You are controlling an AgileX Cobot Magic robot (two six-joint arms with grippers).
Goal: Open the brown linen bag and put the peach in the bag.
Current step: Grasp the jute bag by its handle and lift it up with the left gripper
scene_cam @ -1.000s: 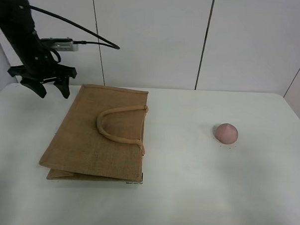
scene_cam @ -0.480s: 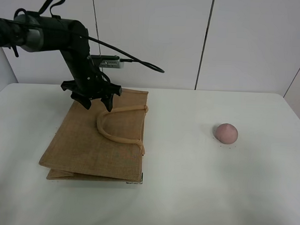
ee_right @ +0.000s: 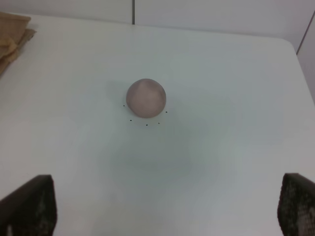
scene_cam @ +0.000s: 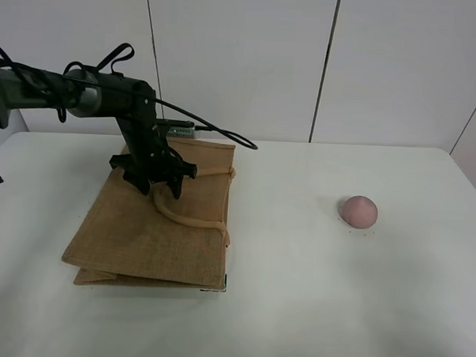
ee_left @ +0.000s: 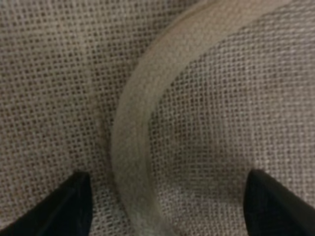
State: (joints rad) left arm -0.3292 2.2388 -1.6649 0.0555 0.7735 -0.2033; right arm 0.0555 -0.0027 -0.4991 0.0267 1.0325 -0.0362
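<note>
The brown linen bag (scene_cam: 133,229) lies flat on the left of the white table, with its lighter handle (scene_cam: 190,219) looped on top. My left gripper (scene_cam: 160,189) is open, low over the far end of that handle loop. In the left wrist view the handle (ee_left: 134,123) curves over the weave (ee_left: 236,98) between the two dark fingertips (ee_left: 69,204) of the left gripper (ee_left: 172,204). The peach (scene_cam: 359,210) sits alone on the right. In the right wrist view the peach (ee_right: 145,98) lies ahead of my open, empty right gripper (ee_right: 165,206).
The table (scene_cam: 296,292) is white, with a white panelled wall behind it. A black cable (scene_cam: 216,134) trails from the left arm over the bag's far edge. A corner of the bag (ee_right: 12,34) shows in the right wrist view.
My left arm has swung from beyond the bag's far left corner to over the bag and come down onto the handle loop. The bag and the peach have not moved.
</note>
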